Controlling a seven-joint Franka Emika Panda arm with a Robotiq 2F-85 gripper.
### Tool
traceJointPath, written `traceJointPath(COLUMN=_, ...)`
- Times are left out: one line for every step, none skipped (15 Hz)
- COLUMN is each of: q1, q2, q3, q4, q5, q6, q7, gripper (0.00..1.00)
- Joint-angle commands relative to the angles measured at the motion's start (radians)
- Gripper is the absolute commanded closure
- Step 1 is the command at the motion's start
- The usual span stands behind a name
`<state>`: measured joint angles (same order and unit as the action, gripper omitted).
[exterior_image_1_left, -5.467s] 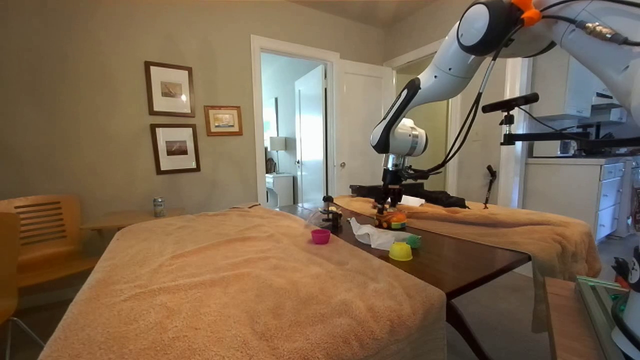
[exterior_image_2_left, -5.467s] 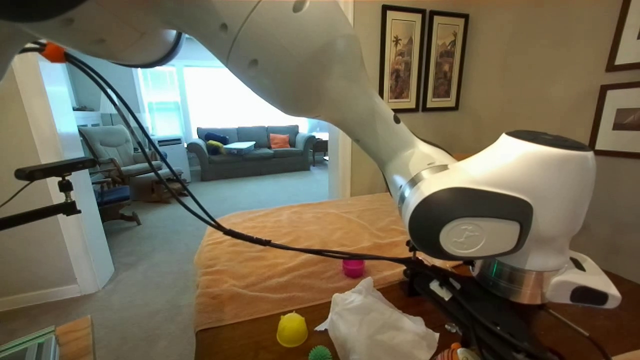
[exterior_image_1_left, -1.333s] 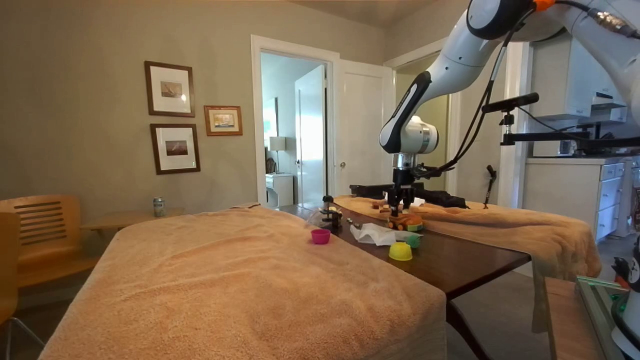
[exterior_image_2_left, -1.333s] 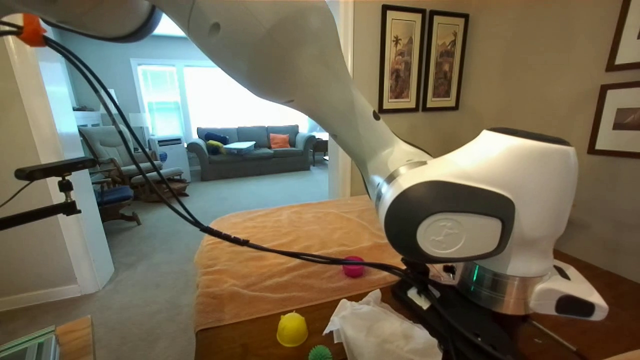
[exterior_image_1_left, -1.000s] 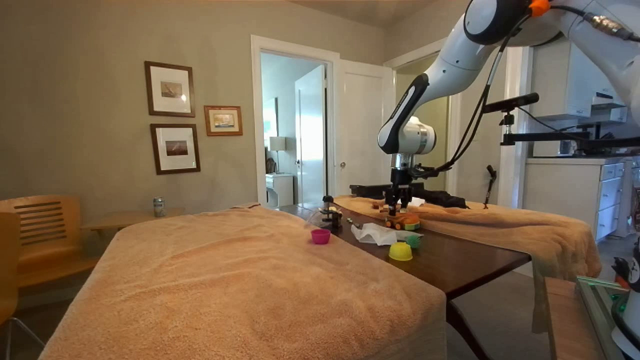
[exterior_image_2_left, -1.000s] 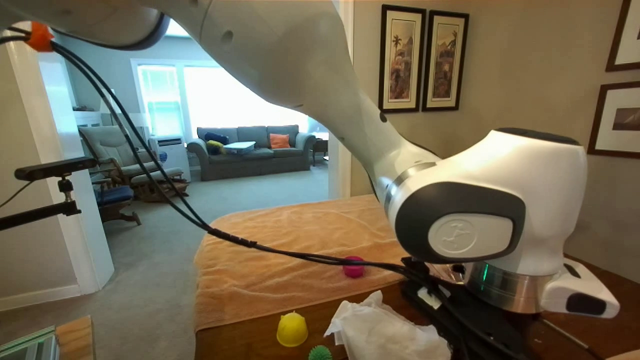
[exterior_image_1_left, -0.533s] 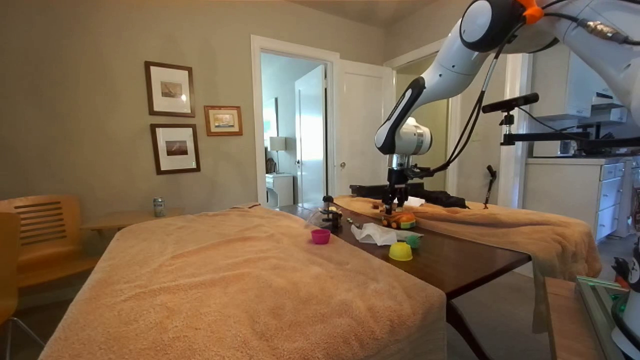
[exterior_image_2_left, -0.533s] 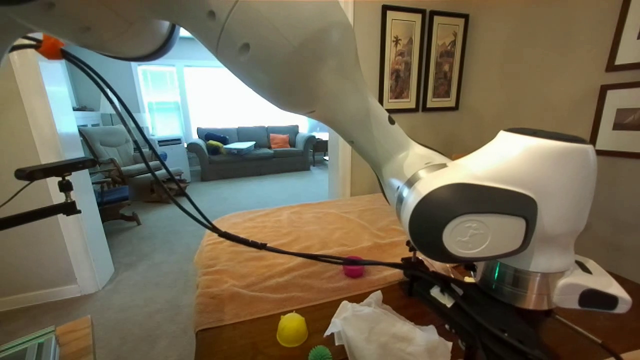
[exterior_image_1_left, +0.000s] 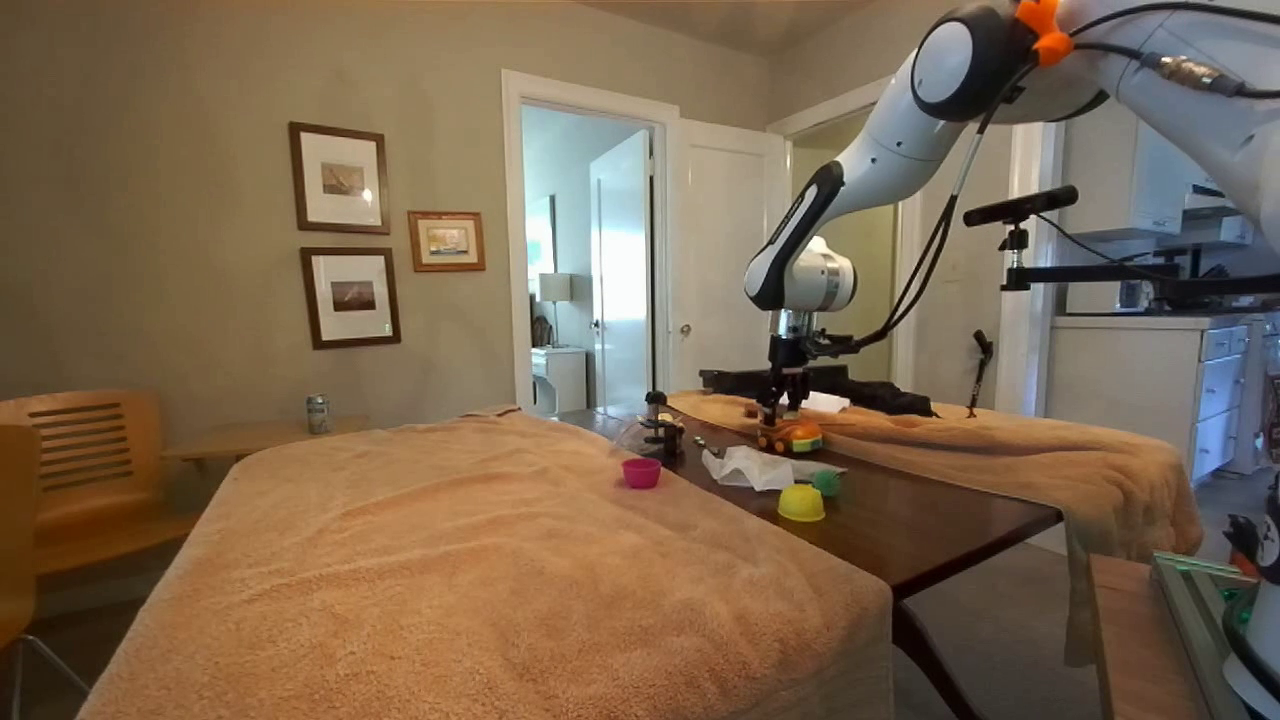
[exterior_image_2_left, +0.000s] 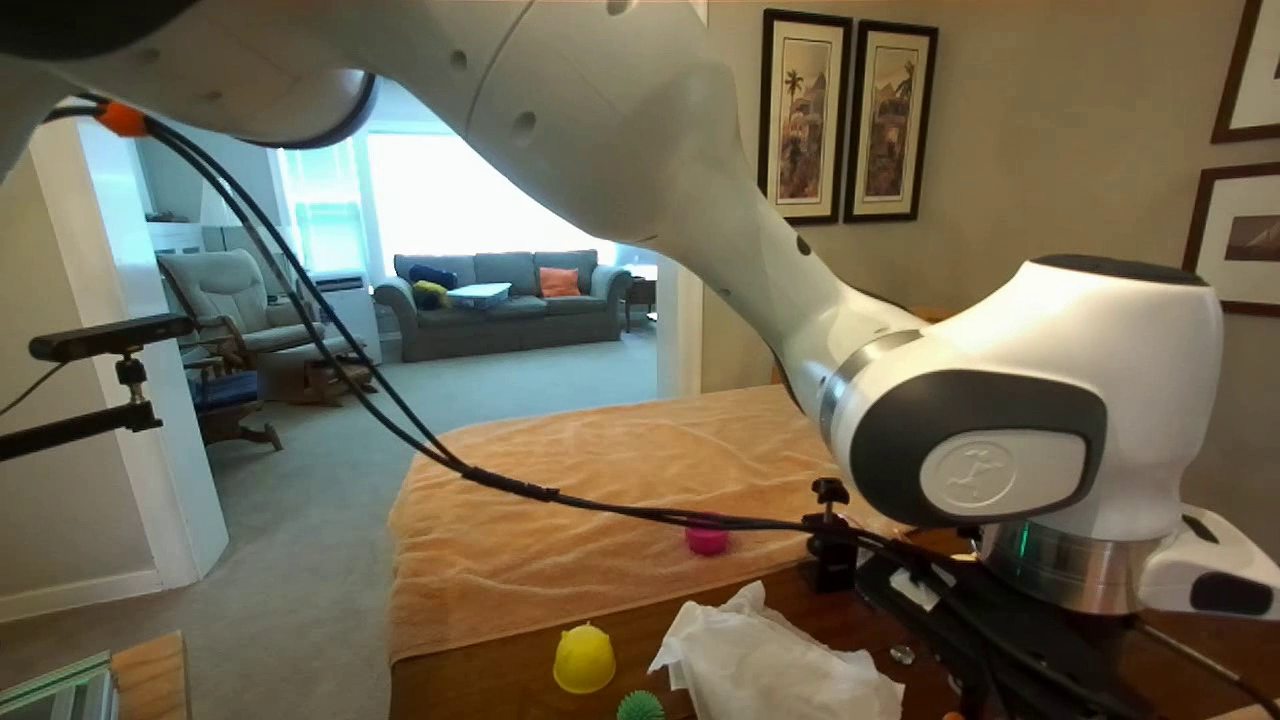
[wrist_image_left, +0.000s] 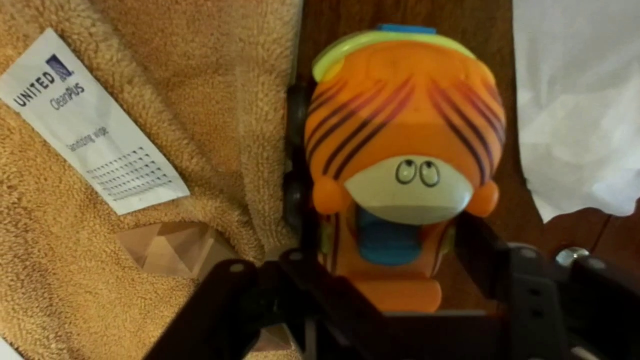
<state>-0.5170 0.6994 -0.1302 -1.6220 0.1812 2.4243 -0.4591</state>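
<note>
An orange toy vehicle with dark stripes, a pale muzzle with two eyes and a blue mouth (wrist_image_left: 405, 120) fills the middle of the wrist view. It also shows in an exterior view (exterior_image_1_left: 797, 437), low at the dark table. My gripper (wrist_image_left: 387, 235) points down, with a black finger on each side of the toy below its orange ears. It is shut on the toy; the gripper (exterior_image_1_left: 782, 412) also shows in an exterior view. I cannot tell whether the toy touches the table. In an exterior view (exterior_image_2_left: 953, 715) only an orange sliver of the toy shows; the fingers are out of frame.
Beside the toy lie white crumpled paper (exterior_image_1_left: 748, 467), a green spiky ball (exterior_image_1_left: 826, 484) and a yellow cup (exterior_image_1_left: 801, 503). A pink cup (exterior_image_1_left: 641, 473) stands on the orange towel (exterior_image_1_left: 480, 560). A black clamp (exterior_image_2_left: 832, 540) stands nearby. A wipe packet (wrist_image_left: 95, 125) lies on towel.
Over the last second or so the gripper and toy have moved together leftward and slightly up in an exterior view. The white paper shifted and flattened since 5.5 seconds ago.
</note>
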Motion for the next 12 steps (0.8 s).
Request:
traceJointPath(q1=-0.017, q2=0.041, q3=0.016, q4=0.076, q5=0.003, q6=-0.015, q7=0.029, gripper=0.55)
traceJointPath(q1=-0.017, q2=0.044, q3=0.016, q4=0.083, q5=0.003, q6=-0.016, q7=0.031, gripper=0.55)
traceJointPath(q1=-0.018, q2=0.047, q3=0.016, q4=0.088, q5=0.003, q6=-0.015, q7=0.033, gripper=0.55)
traceJointPath(q1=-0.018, q2=0.050, q3=0.017, q4=0.092, q5=0.002, q6=-0.014, q7=0.034, gripper=0.55)
traceJointPath(q1=-0.019, q2=0.052, q3=0.019, q4=0.095, q5=0.003, q6=-0.015, q7=0.034, gripper=0.55)
traceJointPath(q1=-0.019, q2=0.052, q3=0.019, q4=0.098, q5=0.003, q6=-0.018, q7=0.035, gripper=0.55)
traceJointPath(q1=-0.020, q2=0.048, q3=0.022, q4=0.095, q5=0.005, q6=-0.020, q7=0.034, gripper=0.55)
traceJointPath(q1=-0.019, q2=0.047, q3=0.022, q4=0.095, q5=0.004, q6=-0.019, q7=0.035, gripper=0.55)
traceJointPath(q1=-0.018, q2=0.046, q3=0.023, q4=0.094, q5=0.004, q6=-0.019, q7=0.038, gripper=0.55)
traceJointPath(q1=-0.018, q2=0.045, q3=0.023, q4=0.094, q5=0.004, q6=-0.019, q7=0.039, gripper=0.55)
traceJointPath(q1=-0.017, q2=0.041, q3=0.023, q4=0.090, q5=0.005, q6=-0.019, q7=0.043, gripper=0.55)
traceJointPath(q1=-0.017, q2=0.037, q3=0.025, q4=0.087, q5=0.005, q6=-0.020, q7=0.043, gripper=0.32)
